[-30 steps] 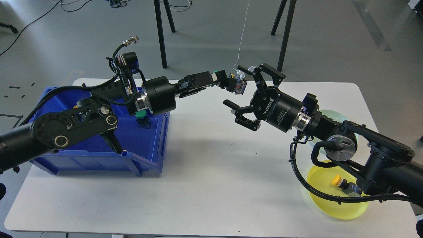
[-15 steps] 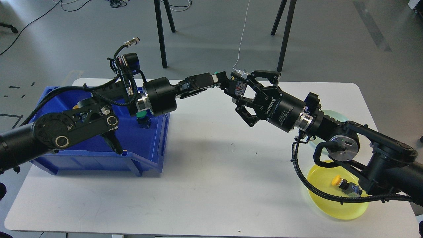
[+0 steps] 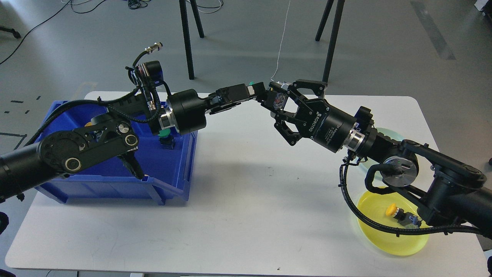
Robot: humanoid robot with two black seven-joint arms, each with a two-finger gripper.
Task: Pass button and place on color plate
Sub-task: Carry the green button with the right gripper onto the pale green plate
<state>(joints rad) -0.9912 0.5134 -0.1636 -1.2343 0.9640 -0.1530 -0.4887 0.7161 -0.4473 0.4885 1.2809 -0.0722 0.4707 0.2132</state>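
A push button with a green cap and a dark body with coloured terminals is held in the air above the far middle of the white table. My left gripper is starting to let go of its cap end. My right gripper comes from the right and its fingers are closed around the button's body. A yellow plate lies at the front right with a yellow-capped button in it. A pale green plate shows partly behind my right arm.
A blue bin stands at the left under my left arm, with a green-capped button inside and a yellow one mostly hidden. Black stand legs rise from the floor behind the table.
My right gripper, wide open a second ago, closed its fingers around the button. My left gripper is starting to let go and has barely moved.
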